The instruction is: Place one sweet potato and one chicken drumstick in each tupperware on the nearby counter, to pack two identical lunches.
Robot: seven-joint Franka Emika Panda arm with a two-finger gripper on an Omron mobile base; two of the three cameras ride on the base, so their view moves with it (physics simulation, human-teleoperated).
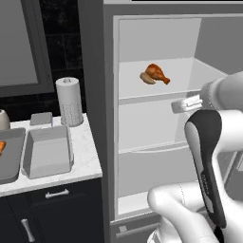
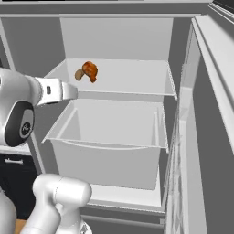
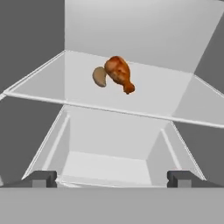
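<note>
A chicken drumstick point(image 3: 119, 72) lies on the fridge's upper shelf point(image 3: 148, 103) with a tan sweet potato point(image 3: 99, 77) touching its left side. Both also show from the base: drumstick point(image 1: 156, 72) point(image 2: 90, 70), sweet potato point(image 1: 147, 79) point(image 2: 79, 74). My gripper point(image 3: 112, 179) is open and empty, in front of the shelf's edge and a little below it, short of the food. On the counter point(image 1: 85, 156) left of the fridge sits a grey tupperware point(image 1: 47, 154), which looks empty. A second tupperware point(image 1: 12, 161), cut by the left edge, holds something orange point(image 1: 1, 148).
A paper towel roll point(image 1: 70, 100) and a small grey block point(image 1: 41, 118) stand behind the tupperware. Below the upper shelf is a drawer point(image 2: 107, 132). The open fridge door point(image 2: 205, 119) stands on the right. My arm point(image 1: 209, 156) rises before the fridge.
</note>
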